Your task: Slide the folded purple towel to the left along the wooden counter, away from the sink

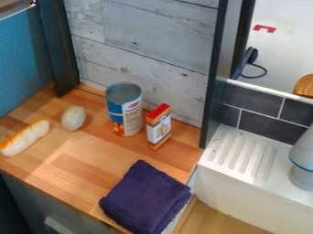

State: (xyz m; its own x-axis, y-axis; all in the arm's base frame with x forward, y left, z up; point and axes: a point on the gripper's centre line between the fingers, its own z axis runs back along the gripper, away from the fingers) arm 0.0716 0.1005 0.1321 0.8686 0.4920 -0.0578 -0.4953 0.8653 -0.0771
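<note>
camera view: a can (125, 112) and a small box (159, 128) stand side by side on the wooden counter (79, 171).
a pale oval item (73, 118) lies left of the can, with a long white-and-orange piece of toy food (25, 137) farther left; a folded dark purple cloth (147, 196) lies at the counter's near right corner, and a white ridged drainboard (241, 153) is to the right. how the jaws stand, one cannot tell.

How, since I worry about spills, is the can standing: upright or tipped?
Upright: the can rests on its base on the counter, round top facing up.
</note>
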